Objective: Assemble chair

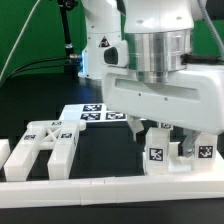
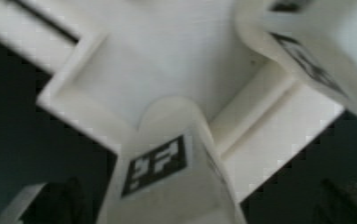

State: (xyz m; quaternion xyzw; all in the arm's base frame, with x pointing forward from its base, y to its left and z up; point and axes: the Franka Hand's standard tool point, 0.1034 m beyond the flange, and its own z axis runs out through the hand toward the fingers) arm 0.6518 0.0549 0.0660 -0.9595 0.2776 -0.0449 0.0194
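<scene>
While the robot arm (image 1: pixel 150 40) fills the upper right of the exterior view with its glossy white body, the black worktop (image 1: pixel 30 100) spreads beneath it, edged along the bottom of the frame by the long plain border rail (image 1: pixel 110 187). At the lower left of that frame a slotted chair frame (image 1: pixel 50 150) lies flat, well apart from the arm. The marker board (image 1: pixel 95 112) sits near the middle, partly hidden behind the arm. Low on the exterior view's right, an upright tagged chair piece (image 1: pixel 156 155) stands directly under the pincer (image 1: pixel 157 130), its top reaching up between the fingers. A second tagged piece (image 1: pixel 203 152) stands just beside it, toward the frame's right edge. The blurred wrist view shows the tagged piece (image 2: pixel 157 165) close to the lens, with larger white chair parts (image 2: pixel 157 60) beyond it. The pincer does not clamp the piece but stands slack around it.
</scene>
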